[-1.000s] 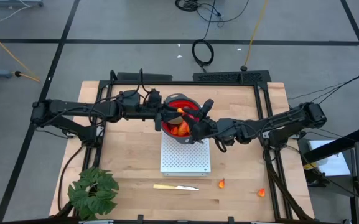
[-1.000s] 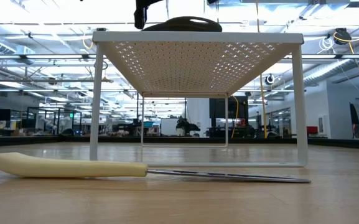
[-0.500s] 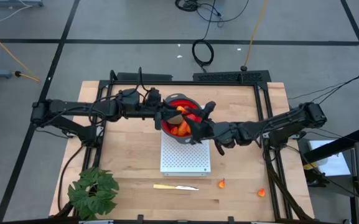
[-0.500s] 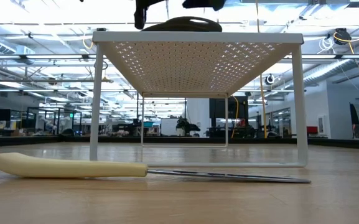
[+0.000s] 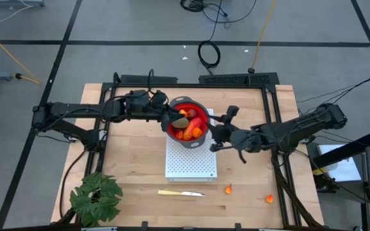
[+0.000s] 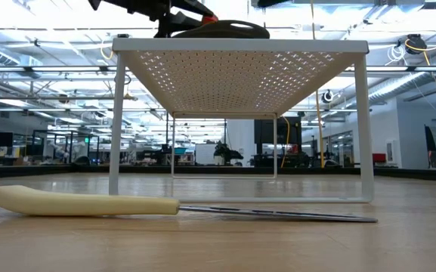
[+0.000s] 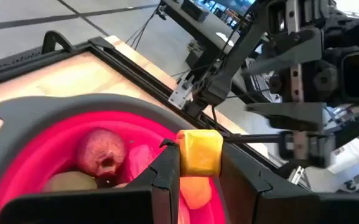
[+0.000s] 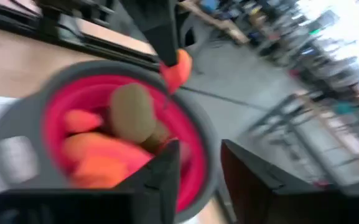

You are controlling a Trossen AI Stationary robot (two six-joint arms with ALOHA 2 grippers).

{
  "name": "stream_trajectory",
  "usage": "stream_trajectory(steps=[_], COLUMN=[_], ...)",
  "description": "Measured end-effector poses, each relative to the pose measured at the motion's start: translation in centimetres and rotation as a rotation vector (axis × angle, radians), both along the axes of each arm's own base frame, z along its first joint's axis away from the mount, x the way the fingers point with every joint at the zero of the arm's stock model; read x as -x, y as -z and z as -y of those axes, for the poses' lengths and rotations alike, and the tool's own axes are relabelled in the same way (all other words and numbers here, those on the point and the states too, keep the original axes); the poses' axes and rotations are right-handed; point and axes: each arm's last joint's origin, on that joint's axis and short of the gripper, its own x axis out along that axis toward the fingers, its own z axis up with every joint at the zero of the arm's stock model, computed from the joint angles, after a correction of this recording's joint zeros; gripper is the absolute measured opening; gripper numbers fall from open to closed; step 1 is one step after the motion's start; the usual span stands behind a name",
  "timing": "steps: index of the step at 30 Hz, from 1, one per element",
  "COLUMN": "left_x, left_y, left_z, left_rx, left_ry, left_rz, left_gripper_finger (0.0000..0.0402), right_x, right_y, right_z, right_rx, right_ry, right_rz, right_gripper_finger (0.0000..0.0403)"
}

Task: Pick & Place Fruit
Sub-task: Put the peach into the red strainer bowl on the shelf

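The light wooden table (image 5: 133,167) carries a white perforated metal rack (image 5: 191,163) near its centre. On the far part of the rack stands a grey bowl with a red-pink inside (image 5: 187,142). It holds most of the fruit: a larger red-orange oblong piece (image 5: 197,123), orange pieces (image 5: 189,133), an olive-brown oval (image 5: 181,121) and a dark red ball (image 7: 102,155).

The left arm (image 5: 75,114) reaches across from the table's left side; the left hand (image 7: 196,163) is over the bowl's rim, fingers (image 7: 167,174) closed narrowly on a small yellow-orange fruit piece (image 7: 199,152), held above the bowl's inside.

The right arm (image 5: 300,128) lies over the table's right side. The right hand (image 5: 218,131) is just beside the bowl, off its right edge, with its fingers (image 8: 160,177) apart and nothing between them.

A green leafy plant (image 5: 95,197) stands at the table's near left corner. A knife with a pale yellow handle (image 5: 181,192) lies flat on the table in front of the rack.

Two tiny orange fruit bits (image 5: 228,188) lie on the table to the right of the knife, well apart from the bowl.
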Motion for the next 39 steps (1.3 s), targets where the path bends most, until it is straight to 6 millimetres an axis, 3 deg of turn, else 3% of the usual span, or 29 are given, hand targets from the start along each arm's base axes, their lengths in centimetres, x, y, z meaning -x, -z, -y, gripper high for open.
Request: stream_trajectory(steps=[10, 19, 28, 39], left_x=[0.0, 0.1, 0.2, -0.7], left_y=[0.1, 0.2, 0.3, -0.7], left_z=[0.0, -0.2, -0.4, -0.7], left_rx=[-0.136, -0.371, -0.72, -0.586], left_ry=[0.016, 0.013, 0.013, -0.006], left_rz=[-0.018, -0.057, -0.151, -0.226], left_gripper_finger=[0.0079, 0.0077, 0.0083, 0.0085], right_x=[4.3, 6.6, 7.2, 7.2], right_y=[-2.5, -4.0, -4.1, -4.1], right_z=[0.6, 0.9, 1.1, 1.0], right_rx=[-0.366, -0.514, -0.538, -0.548], right_ry=[-0.222, -0.358, -0.36, -0.38], right_rz=[0.092, 0.129, 0.12, 0.113], right_gripper_finger=[0.0005, 0.0002, 0.0002, 0.0001])
